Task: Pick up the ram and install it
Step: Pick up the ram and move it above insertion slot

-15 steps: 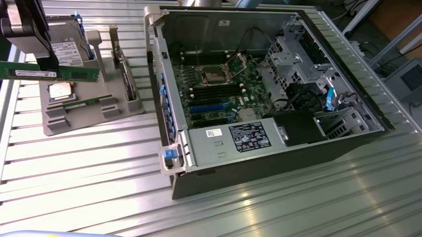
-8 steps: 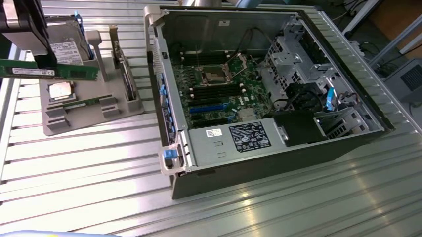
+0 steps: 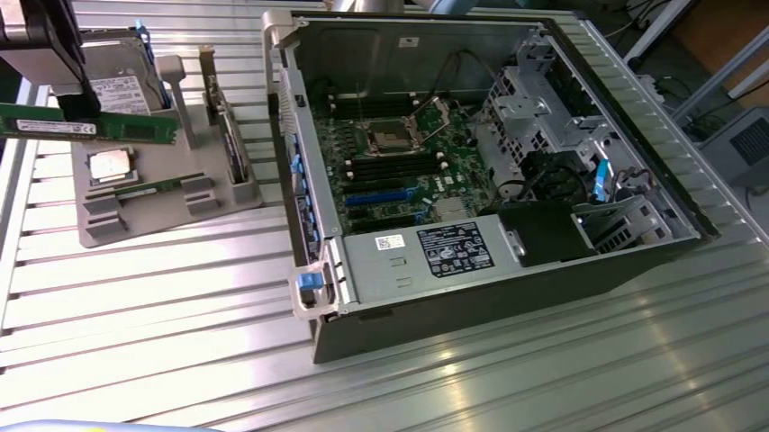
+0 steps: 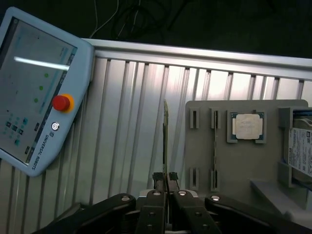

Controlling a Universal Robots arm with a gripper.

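Observation:
The ram (image 3: 132, 129) is a long green circuit-board stick held level in the air over the grey parts holder (image 3: 144, 211), at the exterior view's far left. My gripper (image 3: 77, 103) is shut on it near its middle. In the wrist view the ram (image 4: 165, 139) shows edge-on, rising from between the black fingertips of the gripper (image 4: 166, 181), beside the holder (image 4: 243, 165). The open computer case (image 3: 360, 36) lies to the exterior view's right, with dark memory slots (image 3: 382, 168) beside the processor socket (image 3: 391, 137).
The holder also carries a square silver CPU chip (image 3: 111, 166), a hard drive (image 3: 121, 85) standing at its back, and another green stick (image 3: 157, 187) in a slot. A teach pendant (image 4: 39, 92) lies on the ribbed metal table (image 3: 180, 297). The case wall (image 3: 288, 144) stands between holder and motherboard.

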